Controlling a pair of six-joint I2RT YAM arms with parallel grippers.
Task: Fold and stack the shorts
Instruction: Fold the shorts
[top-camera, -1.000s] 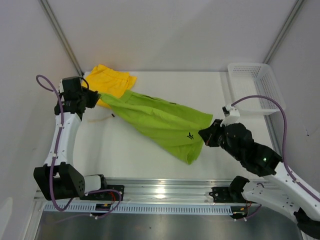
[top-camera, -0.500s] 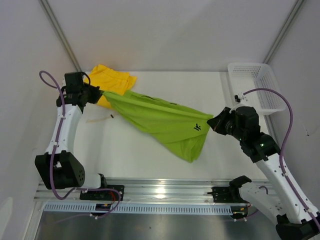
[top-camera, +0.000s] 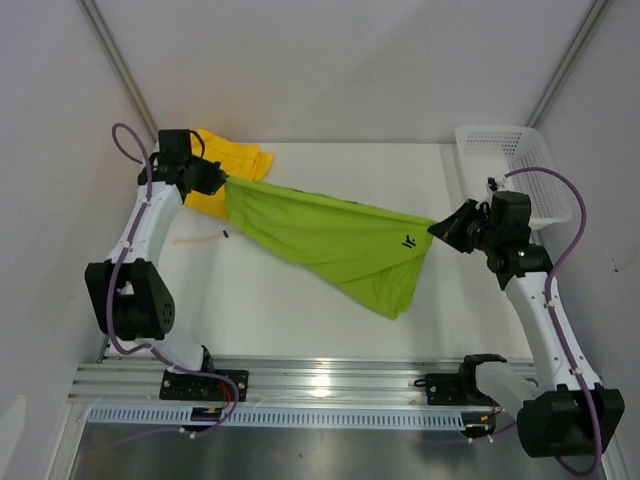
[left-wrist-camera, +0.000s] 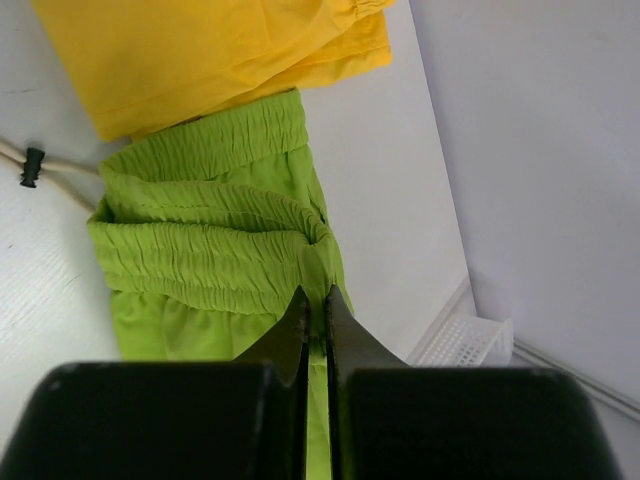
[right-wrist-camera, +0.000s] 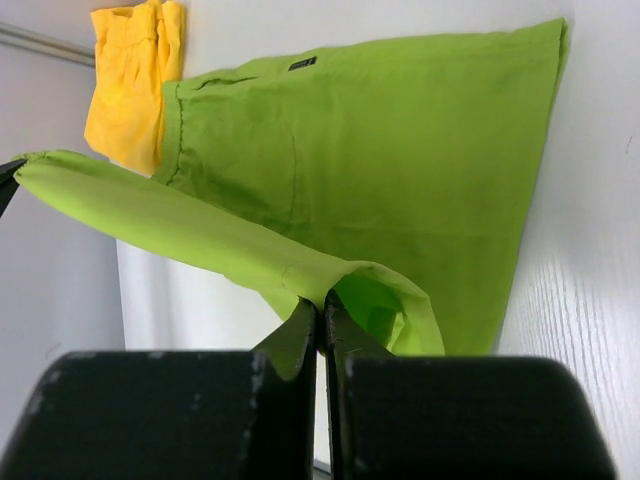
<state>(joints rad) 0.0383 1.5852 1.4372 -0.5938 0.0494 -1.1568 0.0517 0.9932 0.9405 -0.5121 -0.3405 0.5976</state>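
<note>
Soft lime green fabric shorts (top-camera: 330, 240) are stretched mid-frame, clenched by left gripper (top-camera: 222, 183) and right gripper (top-camera: 436, 228); spreading is judged underway; flat lowering is needed next.

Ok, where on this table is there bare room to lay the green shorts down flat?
Two bare patches: the near strip between the green shorts and the front rail, and the far strip between the yellow shorts and the basket. The far-left corner is crowded: yellow shorts, left gripper, a loose drawstring.
</note>
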